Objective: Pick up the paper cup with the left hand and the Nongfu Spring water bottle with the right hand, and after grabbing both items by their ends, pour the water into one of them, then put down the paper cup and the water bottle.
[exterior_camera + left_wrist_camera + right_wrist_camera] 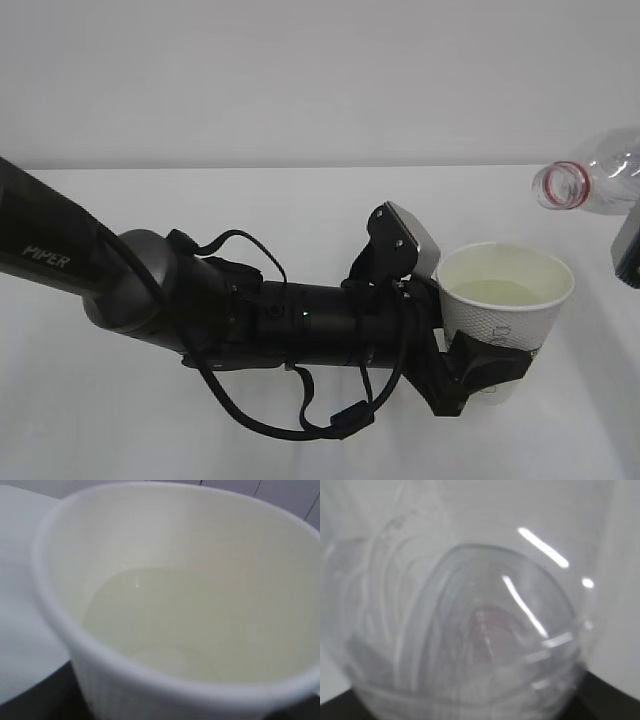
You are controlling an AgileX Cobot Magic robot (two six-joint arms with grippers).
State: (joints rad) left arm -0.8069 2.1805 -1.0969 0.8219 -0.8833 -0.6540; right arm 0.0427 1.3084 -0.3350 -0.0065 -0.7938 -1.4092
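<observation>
The left hand (480, 365) has its jaws clamped low on the paper cup (505, 300), keeping it upright so the water (500, 292) stays in. The right hand (628, 250) grips the water bottle (590, 183), tipped, mouth up and to the right of the cup.

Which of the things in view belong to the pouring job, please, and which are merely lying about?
Part of the job:
- cup, held by the left gripper
- water pooled in the cup
- bottle, uncapped, tilted, mouth towards the cup
- right gripper, seen only in part at the frame's edge

Lying about:
- nothing; only the white table is otherwise in view
</observation>
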